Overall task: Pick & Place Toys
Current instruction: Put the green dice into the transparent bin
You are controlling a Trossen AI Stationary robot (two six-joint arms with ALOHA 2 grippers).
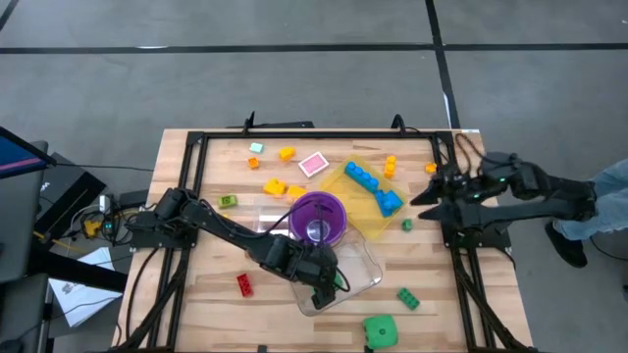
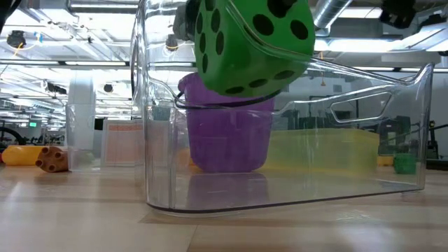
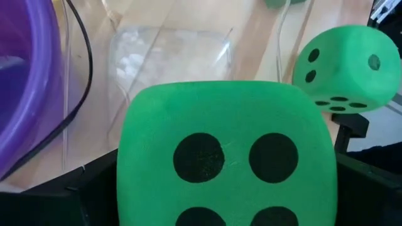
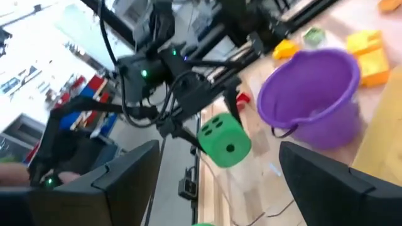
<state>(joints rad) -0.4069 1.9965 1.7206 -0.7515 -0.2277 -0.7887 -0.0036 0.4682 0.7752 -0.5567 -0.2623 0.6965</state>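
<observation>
The table [image 1: 196, 294] is made of pale wooden planks and has a black metal frame around it. It stands on a grey floor with dark lines. In the low view the room behind shows white ceiling pipes, lamps and shelves.

The left gripper [image 1: 324, 279] is above the clear plastic tub [image 1: 339, 270] near the middle of the table, and its fingers are clamped on a green die [image 2: 252, 42], which hangs over the tub. A second green die [image 1: 380, 330] lies at the near edge of the table, to the right. The purple cup [image 1: 317, 218] stands just behind the tub, and beside it, to the right, is the yellow tray [image 1: 368, 211] with blue bricks [image 1: 373, 188] on it.

Other small toys are spread on the wood: a red brick [image 1: 243, 284] at the near left, a green brick [image 1: 408, 298] at the near right, yellow bricks [image 1: 275, 186] and a pink piece [image 1: 313, 164] farther away.

The right gripper [image 1: 428, 199] is moving at the right edge of the table; its fingers are apart and hold nothing.
</observation>
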